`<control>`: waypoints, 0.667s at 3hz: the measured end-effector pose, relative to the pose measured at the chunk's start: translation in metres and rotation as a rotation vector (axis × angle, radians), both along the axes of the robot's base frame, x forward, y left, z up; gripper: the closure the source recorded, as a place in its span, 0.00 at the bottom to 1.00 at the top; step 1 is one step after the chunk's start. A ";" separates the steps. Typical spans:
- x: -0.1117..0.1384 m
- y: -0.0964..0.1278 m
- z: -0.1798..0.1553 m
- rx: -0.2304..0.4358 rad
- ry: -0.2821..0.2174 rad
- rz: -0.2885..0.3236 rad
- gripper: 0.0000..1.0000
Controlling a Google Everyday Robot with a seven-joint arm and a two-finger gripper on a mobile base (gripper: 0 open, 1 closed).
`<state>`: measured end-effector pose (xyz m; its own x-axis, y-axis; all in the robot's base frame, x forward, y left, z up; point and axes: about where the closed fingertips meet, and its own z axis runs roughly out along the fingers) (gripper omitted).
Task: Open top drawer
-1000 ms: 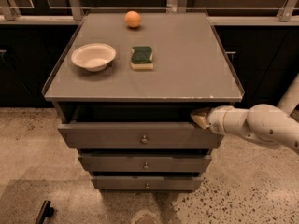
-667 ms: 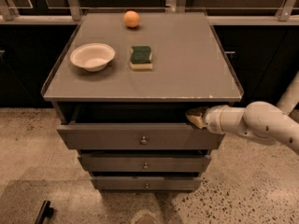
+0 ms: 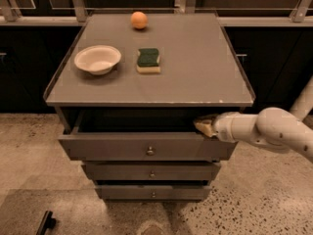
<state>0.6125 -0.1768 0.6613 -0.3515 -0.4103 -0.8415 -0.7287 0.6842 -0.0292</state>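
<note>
The top drawer (image 3: 117, 151) is the widest of three grey-brown drawers, with a small round knob (image 3: 150, 151) at the centre of its front. It stands pulled out, with a dark gap showing under the cabinet top. My gripper (image 3: 205, 126) reaches in from the right on a white arm (image 3: 274, 131). Its tan tip sits at the top right edge of the drawer front, just above the rim.
On the cabinet top (image 3: 200, 67) lie a white bowl (image 3: 97, 58), a green-and-yellow sponge (image 3: 148, 60) and an orange (image 3: 139, 20). Two narrower drawers (image 3: 122, 171) sit below. Dark cabinets stand behind. A black object (image 3: 45, 223) lies on the speckled floor at front left.
The top drawer has come out further toward the camera. My gripper has shifted slightly left along the drawer's upper right edge.
</note>
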 end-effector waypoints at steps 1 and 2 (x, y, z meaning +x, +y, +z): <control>0.000 0.000 0.003 0.000 0.000 0.000 1.00; -0.011 0.010 -0.003 0.030 0.014 0.028 1.00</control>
<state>0.6011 -0.1672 0.6580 -0.3522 -0.3949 -0.8486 -0.7480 0.6636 0.0016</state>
